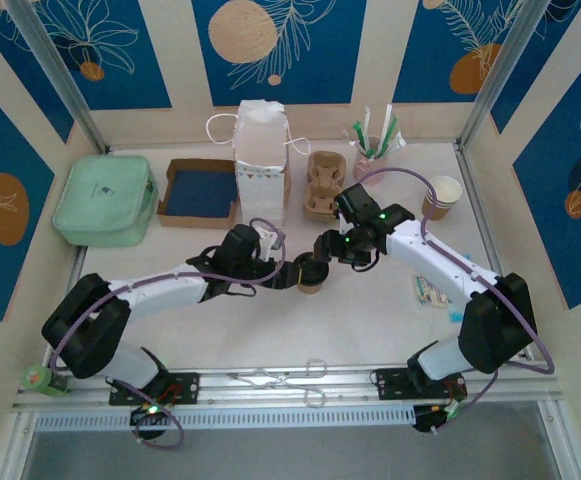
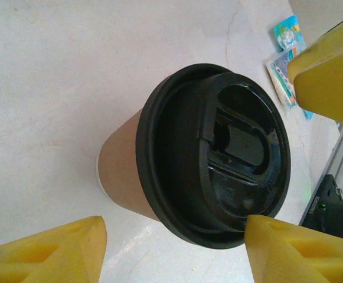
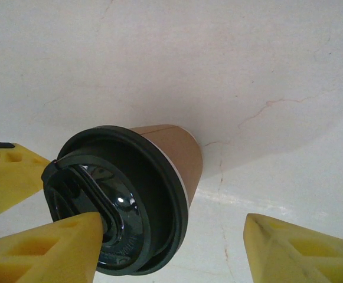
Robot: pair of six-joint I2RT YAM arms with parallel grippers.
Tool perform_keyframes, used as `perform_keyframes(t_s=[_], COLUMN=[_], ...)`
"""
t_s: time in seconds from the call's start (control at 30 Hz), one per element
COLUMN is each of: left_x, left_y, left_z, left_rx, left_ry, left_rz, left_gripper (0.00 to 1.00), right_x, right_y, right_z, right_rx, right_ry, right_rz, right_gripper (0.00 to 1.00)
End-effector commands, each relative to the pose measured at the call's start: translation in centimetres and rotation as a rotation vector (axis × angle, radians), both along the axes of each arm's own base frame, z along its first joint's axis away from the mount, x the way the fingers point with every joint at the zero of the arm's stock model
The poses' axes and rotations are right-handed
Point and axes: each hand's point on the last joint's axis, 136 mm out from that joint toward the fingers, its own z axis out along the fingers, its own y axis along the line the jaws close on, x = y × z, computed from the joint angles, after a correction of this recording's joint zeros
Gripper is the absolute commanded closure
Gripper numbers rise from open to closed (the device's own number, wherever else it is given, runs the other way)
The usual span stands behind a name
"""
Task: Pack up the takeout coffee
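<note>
Flanking the takeout coffee (image 2: 121, 171), left gripper (image 2: 174, 227) and right gripper (image 3: 172, 221), jaws apart; embossing on lid (image 2: 218, 159) illegible.

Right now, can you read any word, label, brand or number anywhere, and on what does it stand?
No text can be read as it stands.
black lid: raised lettering, too blurred to read.
printed sachets: print too small to read.
green case: small mark, too small to read.

a staged robot lab cell: a white bench (image 1: 220, 325) boxed in by blue leaf-print panels (image 1: 300, 60) and aluminium posts (image 1: 55, 75), with two robot arms (image 1: 160, 290) bolted to its near rail (image 1: 270, 392).
</note>
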Motion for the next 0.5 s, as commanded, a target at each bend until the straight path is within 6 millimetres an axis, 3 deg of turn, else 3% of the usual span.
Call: perform_keyframes(t_s=[0.0,0.47], left_x=[0.4,0.5], left_y=[-0.7,-1.0], left_z=[0.6,0.6], left_rx=[0.005,0.006], left_ry=[-0.027,-0.023], left_rz=[-0.017,-0.020], left_gripper=[0.36,0.36], right_x=[-0.5,-1.2], right_y=[0.1,-0.5], right_z=[-0.9,-3.1], right_rx=[0.004,-0.015], right_ry=[0.025,0.072], right_rz=[0.020,0.003], right_gripper=[0.35,0.35])
